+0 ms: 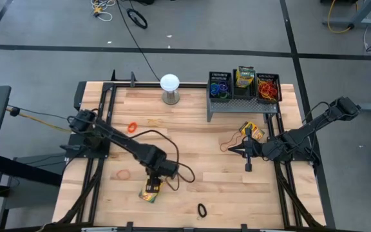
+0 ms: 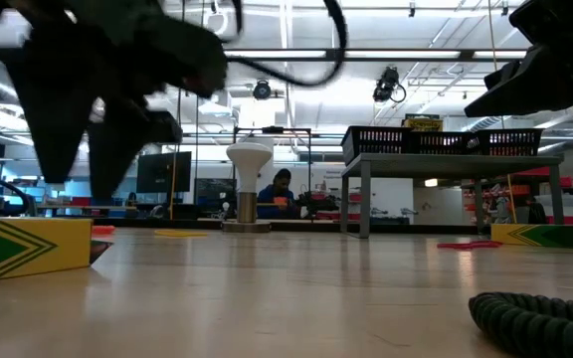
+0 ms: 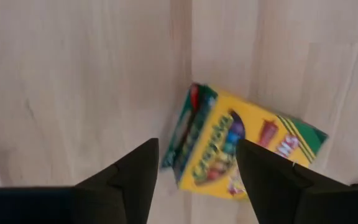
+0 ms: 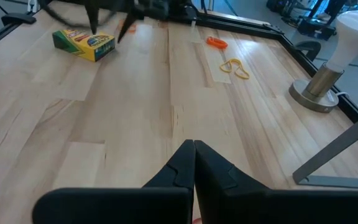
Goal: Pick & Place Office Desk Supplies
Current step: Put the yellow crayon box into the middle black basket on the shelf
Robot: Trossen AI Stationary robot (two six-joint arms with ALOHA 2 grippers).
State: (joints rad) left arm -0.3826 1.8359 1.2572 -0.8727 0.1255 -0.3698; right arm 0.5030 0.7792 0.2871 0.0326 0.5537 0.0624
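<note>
Three crayon boxes show in the high view: one (image 1: 151,191) at lower centre-left of the frame on the bench (image 1: 192,129), one (image 1: 252,131) right of centre, and one (image 1: 245,77) standing in the middle of three black mesh bins (image 1: 244,86) on the grey perforated riser (image 1: 242,106) at upper right. The left bin holds blue and green rubber bands (image 1: 219,88), the right bin red and orange ones (image 1: 267,88). Loose on the bench lie an orange band (image 1: 133,127) at left, a black band (image 1: 202,210) at the bottom, and a tan loop (image 1: 229,143) near the centre. One white globe (image 1: 169,82) stands at top centre.

The left hand (image 1: 153,180) hangs just above the lower crayon box, its fingers spread; the left wrist view shows the box between the two dark fingers (image 3: 132,180), lying flat and apart from them, which the high view hides. The right hand (image 1: 248,156) sits right of centre, fingers pressed together, holding nothing, as the right wrist view confirms. Only the low view shows a person (image 2: 279,189) seated far behind the bench
</note>
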